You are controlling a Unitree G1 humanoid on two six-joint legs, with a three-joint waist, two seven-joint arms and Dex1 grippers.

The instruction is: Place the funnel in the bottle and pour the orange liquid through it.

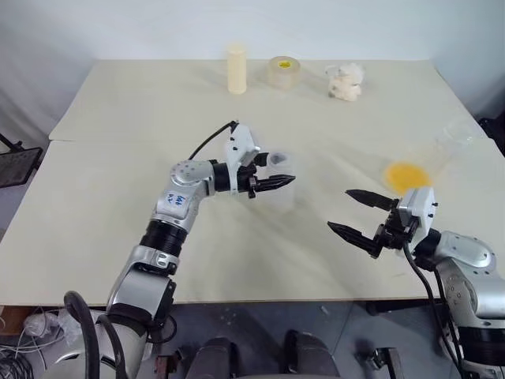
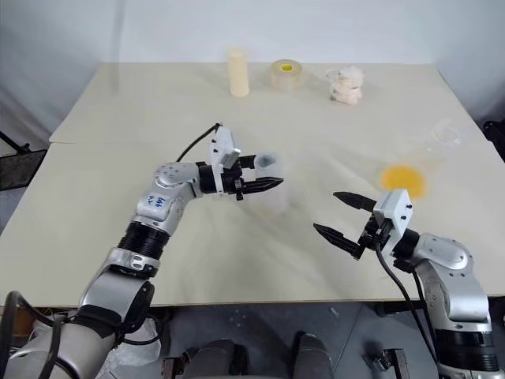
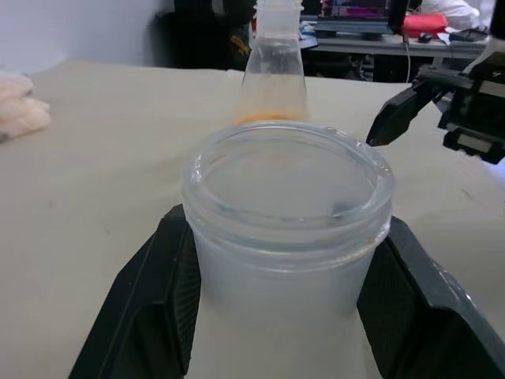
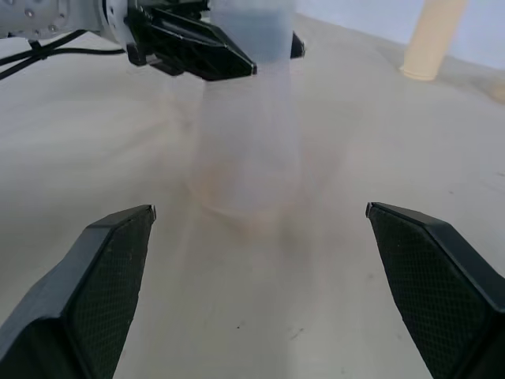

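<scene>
My left gripper [image 1: 278,181] is shut on the bottle [image 1: 282,188], a frosted whitish one with a wide round mouth; its black fingers [image 3: 150,292] clasp it just below the rim, at mid-table. The bottle [image 4: 246,126] stands upright; whether its base rests on the table I cannot tell. The orange liquid [image 1: 406,174] pools in a clear wide-based flask [image 3: 272,75] at the right side of the table. My right gripper [image 1: 339,210] hangs open and empty over the table, to the right of the bottle and nearer me than the flask. I cannot make out the funnel.
Along the far edge of the table [image 1: 158,142] stand a cream cylinder [image 1: 236,69], a yellowish tape roll [image 1: 282,71] and a crumpled white wad [image 1: 346,81]. Bare tabletop lies between the bottle and my right gripper.
</scene>
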